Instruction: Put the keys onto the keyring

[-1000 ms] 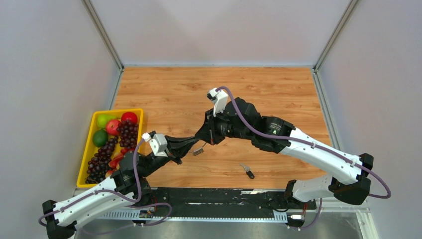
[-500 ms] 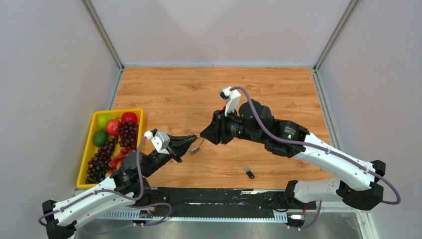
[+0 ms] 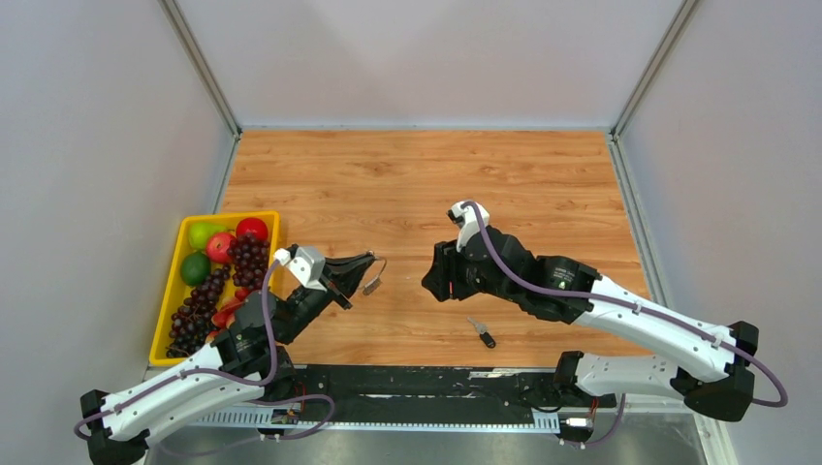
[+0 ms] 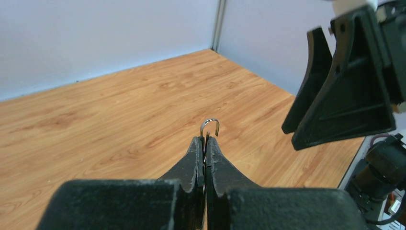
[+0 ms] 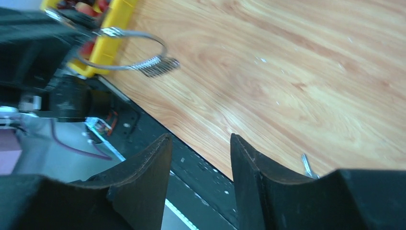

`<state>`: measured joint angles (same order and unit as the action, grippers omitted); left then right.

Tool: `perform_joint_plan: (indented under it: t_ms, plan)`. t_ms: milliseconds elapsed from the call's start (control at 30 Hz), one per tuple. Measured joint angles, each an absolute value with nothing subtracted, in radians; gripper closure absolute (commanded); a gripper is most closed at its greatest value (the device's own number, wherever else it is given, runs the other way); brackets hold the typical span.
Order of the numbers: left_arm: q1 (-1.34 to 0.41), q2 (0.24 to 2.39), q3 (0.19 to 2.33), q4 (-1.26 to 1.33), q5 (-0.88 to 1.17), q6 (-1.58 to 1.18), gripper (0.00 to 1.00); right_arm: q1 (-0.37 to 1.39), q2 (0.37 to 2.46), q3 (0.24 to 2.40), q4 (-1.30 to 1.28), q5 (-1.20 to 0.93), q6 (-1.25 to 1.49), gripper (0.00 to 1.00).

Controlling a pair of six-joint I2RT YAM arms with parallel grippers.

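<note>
The keyring [image 3: 380,265] is a thin silver wire ring, and my left gripper [image 3: 366,261] is shut on it above the table's left half. A small silver piece [image 3: 369,287] hangs from it. In the left wrist view the ring's wire end [image 4: 209,125] sticks out past the closed left gripper [image 4: 205,139]. The right wrist view shows the keyring [image 5: 136,50] and its silver piece off to the upper left. My right gripper [image 3: 427,284] is open and empty, a short way right of the ring. A black-headed key [image 3: 482,333] lies on the table near the front edge.
A yellow tray [image 3: 158,334] of grapes, apples and limes stands at the left edge of the wooden table [image 3: 426,184]. A black rail [image 3: 426,380] runs along the near edge by the arm bases. Grey walls close in both sides and the back.
My right gripper has opened and drawn back to the right and nearer, away from the ring. My left gripper has moved a little, the keyring still in it.
</note>
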<state>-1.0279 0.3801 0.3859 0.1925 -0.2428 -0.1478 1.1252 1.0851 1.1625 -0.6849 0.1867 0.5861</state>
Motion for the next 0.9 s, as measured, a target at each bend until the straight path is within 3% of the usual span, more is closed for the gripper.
perform_joint_plan:
  t_ms: [533,900]
  plan:
    - [-1.028,0.303,0.386,0.175,-0.282,-0.16,1.0,1.107,1.031,0.751,-0.754,0.247,0.826,0.48]
    - [-1.028,0.303,0.386,0.175,-0.26,-0.175,1.0,1.099,1.031,0.645,-0.797,0.33,0.965,0.48]
